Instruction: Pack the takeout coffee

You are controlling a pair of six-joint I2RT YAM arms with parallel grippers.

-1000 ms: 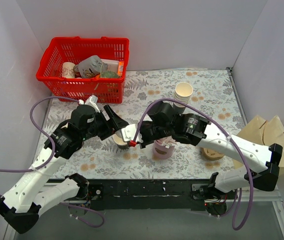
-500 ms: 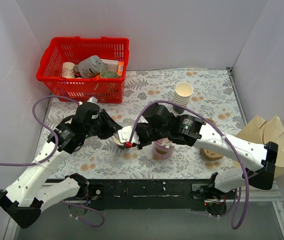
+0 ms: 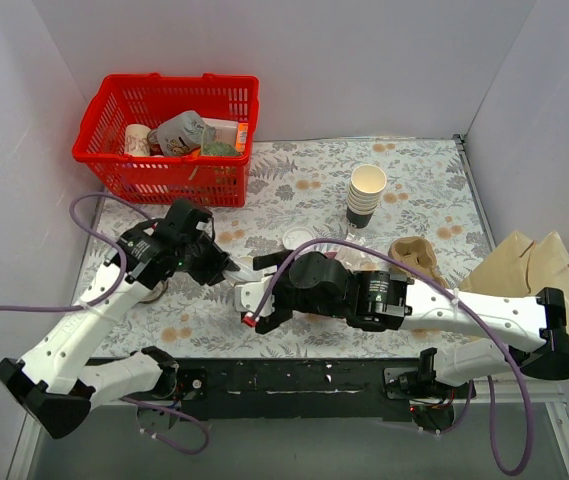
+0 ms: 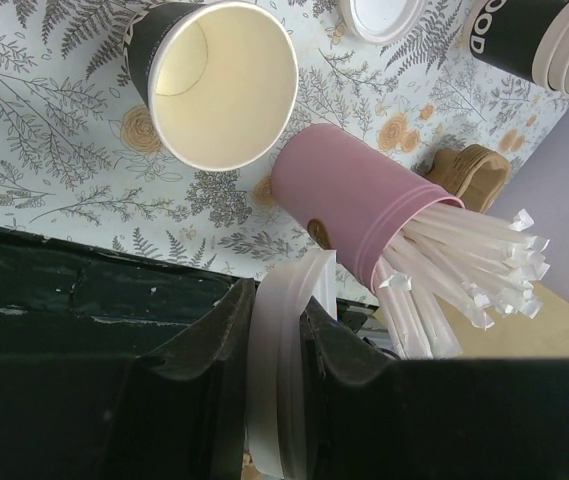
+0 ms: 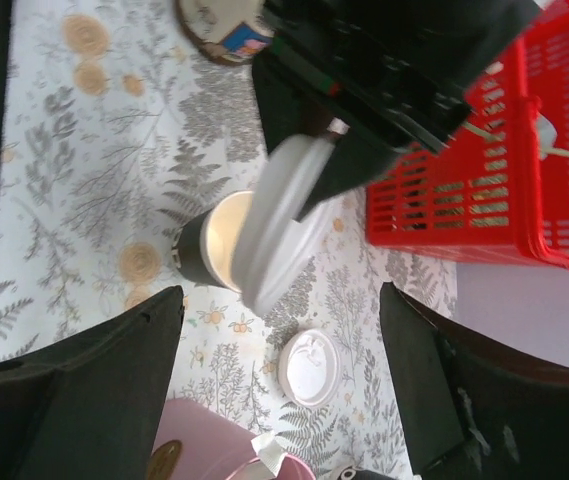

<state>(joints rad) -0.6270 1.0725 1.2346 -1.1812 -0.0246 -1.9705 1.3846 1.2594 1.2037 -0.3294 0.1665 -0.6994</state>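
Observation:
The takeout coffee's dark paper cup stands upright on the floral mat with no lid, its cream inside showing; it also shows in the right wrist view. My left gripper is shut on a white plastic lid, held on edge. In the right wrist view that lid hangs tilted just above the cup's mouth. My right gripper stands wide open close by, with nothing between its fingers. A second white lid lies flat on the mat.
A pink cup of white sticks stands beside the dark cup. A stack of paper cups stands further back, a cardboard carrier to the right. A red basket of goods fills the back left. Paper bags lie at the right edge.
My left gripper has shut on the white lid. My right gripper has opened and turned, uncovering the lid on the mat.

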